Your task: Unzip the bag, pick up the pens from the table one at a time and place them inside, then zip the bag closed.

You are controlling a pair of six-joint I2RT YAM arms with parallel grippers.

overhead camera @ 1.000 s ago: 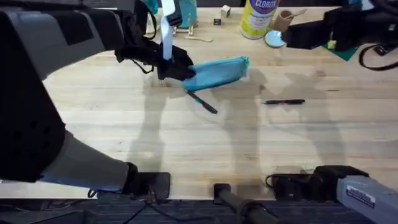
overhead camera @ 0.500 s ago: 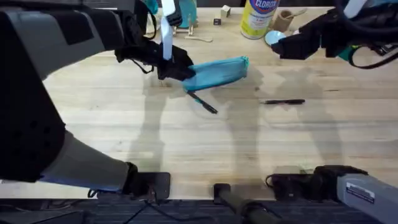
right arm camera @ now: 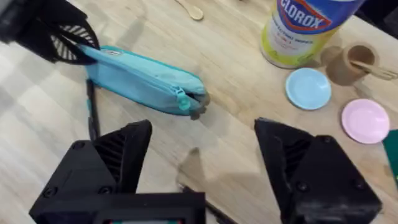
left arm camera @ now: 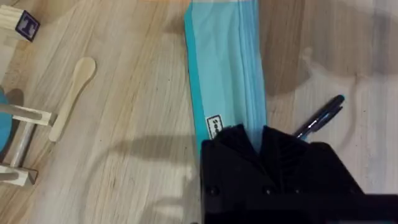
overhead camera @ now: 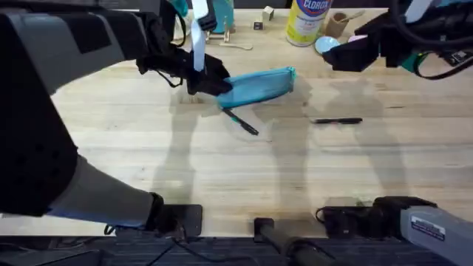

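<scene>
Overhead: table (overhead camera: 222, 177) broad, with items along the back, soft limp bag (overhead camera: 260, 85) mid-table pinched at its tail by left gripper (overhead camera: 207, 81), right gripper (overhead camera: 341, 58) spread wide, zipper pull (right arm camera: 184, 99) likely best hold, pens (overhead camera: 338, 120) light, slippery.

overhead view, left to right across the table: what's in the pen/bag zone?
left gripper shut on the bag's left end → bag → pen lying alone → right gripper, jaws open, at the back. The second pen lies below the bag, so its order is unclear.
</scene>
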